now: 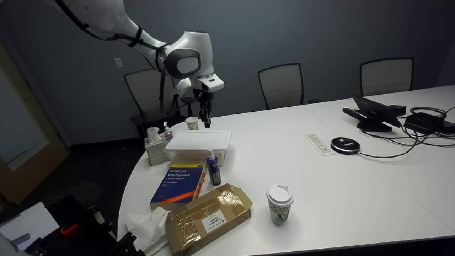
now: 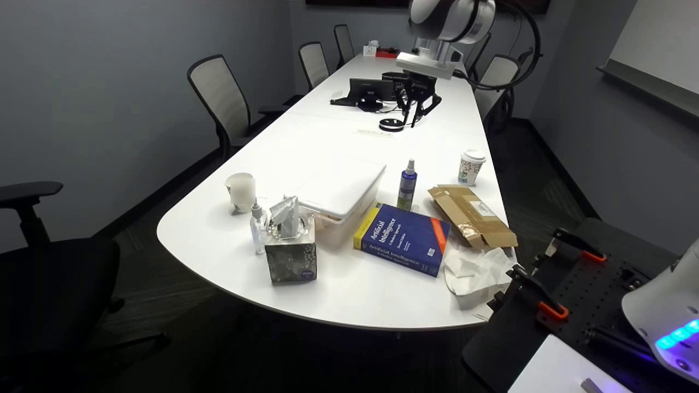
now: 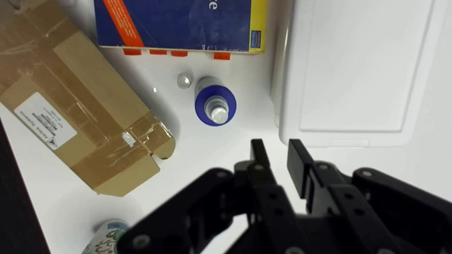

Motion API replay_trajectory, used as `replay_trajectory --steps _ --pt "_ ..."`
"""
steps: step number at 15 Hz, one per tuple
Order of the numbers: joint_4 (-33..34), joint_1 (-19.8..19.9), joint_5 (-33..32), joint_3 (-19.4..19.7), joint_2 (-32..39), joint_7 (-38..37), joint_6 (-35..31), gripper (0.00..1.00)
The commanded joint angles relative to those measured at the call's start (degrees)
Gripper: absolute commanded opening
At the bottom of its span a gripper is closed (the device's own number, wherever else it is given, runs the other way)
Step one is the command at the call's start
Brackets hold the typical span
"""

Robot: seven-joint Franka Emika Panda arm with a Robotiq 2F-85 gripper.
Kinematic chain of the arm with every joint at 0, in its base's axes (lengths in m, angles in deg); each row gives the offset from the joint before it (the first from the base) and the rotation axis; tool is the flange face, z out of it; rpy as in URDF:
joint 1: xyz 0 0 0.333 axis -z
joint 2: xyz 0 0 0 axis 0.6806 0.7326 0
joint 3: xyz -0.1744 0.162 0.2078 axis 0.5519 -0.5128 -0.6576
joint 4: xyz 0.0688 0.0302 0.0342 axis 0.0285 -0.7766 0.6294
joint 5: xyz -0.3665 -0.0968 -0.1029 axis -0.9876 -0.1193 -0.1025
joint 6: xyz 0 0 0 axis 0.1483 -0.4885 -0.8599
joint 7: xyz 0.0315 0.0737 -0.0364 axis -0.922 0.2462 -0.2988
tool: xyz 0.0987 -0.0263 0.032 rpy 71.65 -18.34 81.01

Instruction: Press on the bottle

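Observation:
The bottle (image 1: 214, 171) is slim and dark bluish-purple with a white spray top. It stands upright on the white table between the book and the plastic bin, and it also shows in an exterior view (image 2: 407, 189). In the wrist view the bottle (image 3: 216, 106) is seen from above, ahead and left of the fingertips. My gripper (image 3: 276, 144) is partly open with nothing between its fingers. It hangs above the table, apart from the bottle, and shows in both exterior views (image 1: 206, 123) (image 2: 409, 123).
A lidded white bin (image 1: 199, 140), a blue book (image 1: 179, 183) and an open cardboard box (image 1: 209, 217) surround the bottle. A small clear cap (image 3: 184, 80) lies beside it. A lidded paper cup (image 1: 279, 204), tissue box (image 2: 292, 259), pump dispenser (image 2: 258, 229) and another cup (image 1: 192, 123) stand around.

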Motion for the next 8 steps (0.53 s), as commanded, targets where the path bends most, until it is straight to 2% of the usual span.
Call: replay_trajectory --steps 1,6,8 --pt "-4.2 -1.3 -2.8 0.5 -8.1 -4.7 3.3 0.57" --pt "-5.8 -1.2 -6.7 -0.7 -14.6 -8.5 6.2 0.95" --pt "-6.1 -0.9 -7.5 -1.3 -16.0 -9.1 7.2 1.0"
